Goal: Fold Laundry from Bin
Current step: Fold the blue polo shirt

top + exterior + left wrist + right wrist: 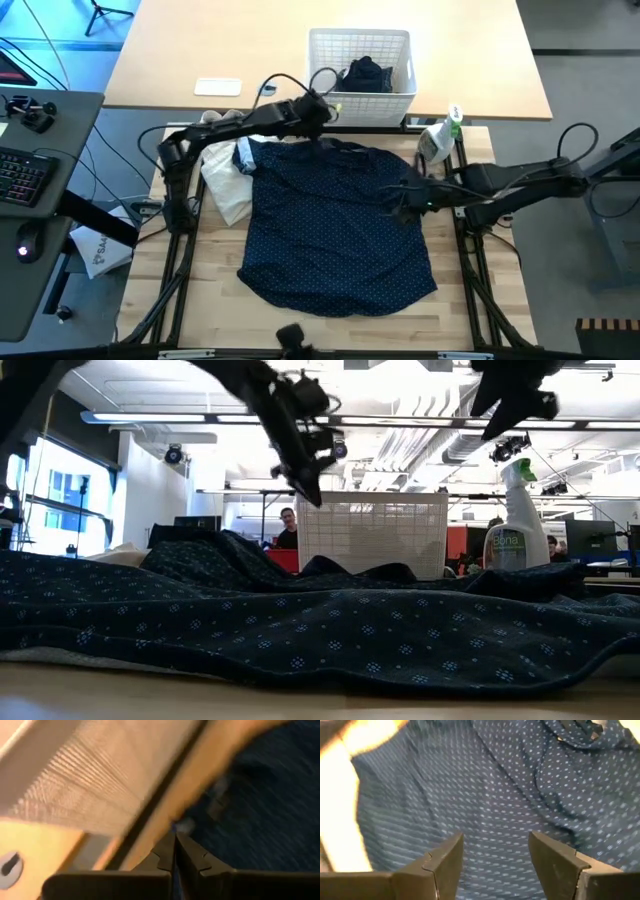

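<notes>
A navy shirt with tiny white dots [335,225] lies spread over the middle of the table. It fills the foreground of the low view [320,630]. The white lattice bin [360,62] stands past the table's far edge, with a dark garment [366,75] inside it. My left gripper [322,112] hangs shut in the air above the shirt's far edge, just short of the bin. Nothing shows between its fingers in the low view [312,496] or the left wrist view [175,842]. My right gripper [495,850] is open above the shirt's right part [402,198], clear of the cloth.
A cream-white cloth bag [225,178] lies at the table's left, with a bit of blue-and-white cloth [244,155] on it. A spray bottle [440,135] stands at the far right corner. A person [288,525] sits in the room behind.
</notes>
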